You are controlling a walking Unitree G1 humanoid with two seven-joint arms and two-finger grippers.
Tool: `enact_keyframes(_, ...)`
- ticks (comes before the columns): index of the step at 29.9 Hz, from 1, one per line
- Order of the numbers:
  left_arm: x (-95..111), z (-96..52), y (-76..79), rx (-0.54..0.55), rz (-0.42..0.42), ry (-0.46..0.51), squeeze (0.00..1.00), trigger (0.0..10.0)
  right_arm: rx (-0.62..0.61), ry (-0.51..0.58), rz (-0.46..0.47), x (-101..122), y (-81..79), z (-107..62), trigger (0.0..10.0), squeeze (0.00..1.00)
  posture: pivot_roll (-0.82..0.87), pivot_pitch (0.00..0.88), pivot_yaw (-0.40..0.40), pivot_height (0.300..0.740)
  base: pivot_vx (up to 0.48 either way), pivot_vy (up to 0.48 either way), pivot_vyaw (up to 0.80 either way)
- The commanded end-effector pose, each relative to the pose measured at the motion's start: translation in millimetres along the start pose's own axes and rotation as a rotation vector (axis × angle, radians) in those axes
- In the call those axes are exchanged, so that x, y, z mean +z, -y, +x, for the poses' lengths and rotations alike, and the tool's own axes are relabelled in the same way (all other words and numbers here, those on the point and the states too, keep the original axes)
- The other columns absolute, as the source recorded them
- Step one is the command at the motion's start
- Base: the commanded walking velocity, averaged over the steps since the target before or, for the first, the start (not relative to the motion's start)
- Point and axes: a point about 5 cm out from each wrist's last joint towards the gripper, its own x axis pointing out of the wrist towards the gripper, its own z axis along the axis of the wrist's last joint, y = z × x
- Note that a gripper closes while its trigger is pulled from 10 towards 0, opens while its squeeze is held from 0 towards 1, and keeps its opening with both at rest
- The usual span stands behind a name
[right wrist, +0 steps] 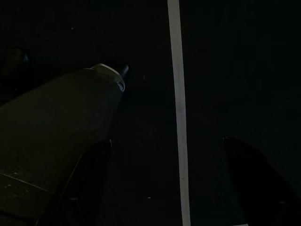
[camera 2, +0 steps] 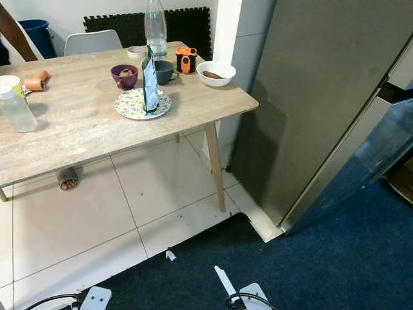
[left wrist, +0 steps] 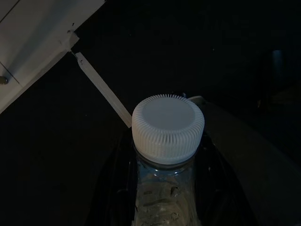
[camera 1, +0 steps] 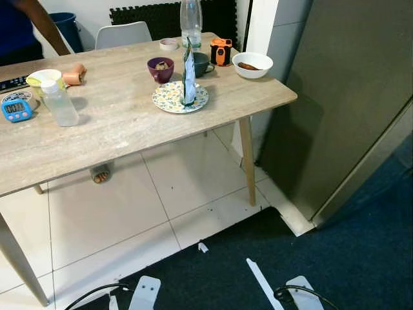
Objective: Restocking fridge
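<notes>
Fridge (camera 2: 329, 97): grey, door closed, standing right of the wooden table (camera 1: 129, 123). On the table: tall clear bottle (camera 1: 190, 19); small capped bottle (camera 1: 59, 103); white bowl (camera 1: 252, 64) holding something brown; purple cup (camera 1: 160, 68) with contents; patterned plate (camera 1: 173, 98) carrying an upright green pouch (camera 1: 188, 77). Left gripper (left wrist: 160, 188) hangs low, fingers closed around a clear white-capped bottle (left wrist: 168, 129). Right gripper (right wrist: 164, 183) in shade, fingers apart, holding nothing.

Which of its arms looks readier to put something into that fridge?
Probably the left: the left gripper already holds a clear plastic bottle with a white ribbed cap. The grey fridge door stands ahead.
</notes>
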Motion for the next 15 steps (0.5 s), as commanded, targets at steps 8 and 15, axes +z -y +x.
enact_keyframes(8,-2.2,0.6,10.8,-0.031,-0.056,-0.008,0.0,10.0,-0.016,-0.006,0.03,-5.8,-0.6,-0.6,10.0,0.0,-0.05,0.097,-0.037,0.74,0.0,0.0,0.0)
enact_keyframes(15,5.1,-1.8,-22.9,0.061,-0.093,0.023,0.0,10.0,-0.05,0.022,0.041,-0.2,14.7,-2.5,10.0,0.0,-0.04,0.103,-0.015,0.74,0.0,0.0,0.0)
